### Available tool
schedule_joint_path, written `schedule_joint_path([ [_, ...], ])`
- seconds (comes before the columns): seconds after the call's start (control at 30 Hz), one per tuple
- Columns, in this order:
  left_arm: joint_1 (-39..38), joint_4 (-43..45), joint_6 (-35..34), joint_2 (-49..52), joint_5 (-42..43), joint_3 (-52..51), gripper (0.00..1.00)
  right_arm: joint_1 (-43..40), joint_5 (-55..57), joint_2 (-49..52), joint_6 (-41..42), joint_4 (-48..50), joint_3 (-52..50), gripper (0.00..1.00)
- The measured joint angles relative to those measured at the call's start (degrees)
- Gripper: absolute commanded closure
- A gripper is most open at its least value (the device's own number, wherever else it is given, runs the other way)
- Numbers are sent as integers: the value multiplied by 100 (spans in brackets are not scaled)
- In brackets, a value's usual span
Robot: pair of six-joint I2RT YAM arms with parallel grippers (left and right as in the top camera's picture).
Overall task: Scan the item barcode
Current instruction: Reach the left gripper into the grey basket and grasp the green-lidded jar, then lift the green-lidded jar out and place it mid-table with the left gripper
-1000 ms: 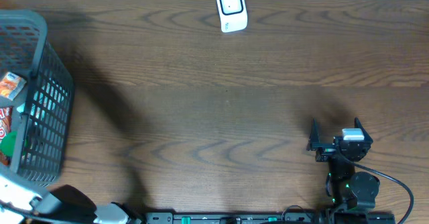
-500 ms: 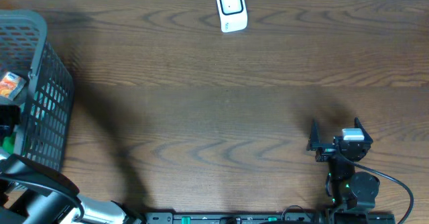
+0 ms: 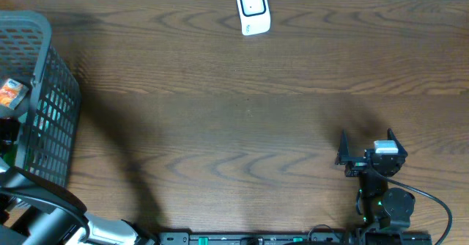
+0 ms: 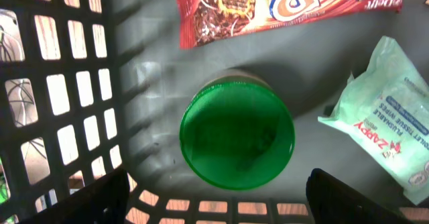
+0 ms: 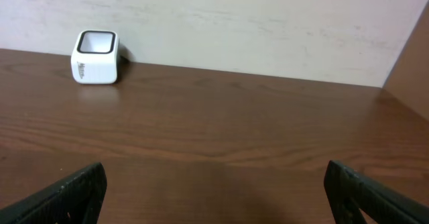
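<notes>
While the left fingers [image 4: 94,204] hang spread and empty in the basket [image 4: 60,63], the green-lidded jar [image 4: 236,137] sits centred between them.

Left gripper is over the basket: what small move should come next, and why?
Probably lower the open left gripper around the round green-lidded container: it sits lid-up, centred between the fingers, on the floor of the dark mesh basket, clear of the red snack wrapper and pale green tissue pack.
</notes>
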Motion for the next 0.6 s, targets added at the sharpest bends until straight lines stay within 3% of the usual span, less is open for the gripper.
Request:
schedule_joint_path([
  [0.6, -2, 205, 0, 1231, -81, 0, 15, 0, 0, 0, 0, 0, 0, 1],
])
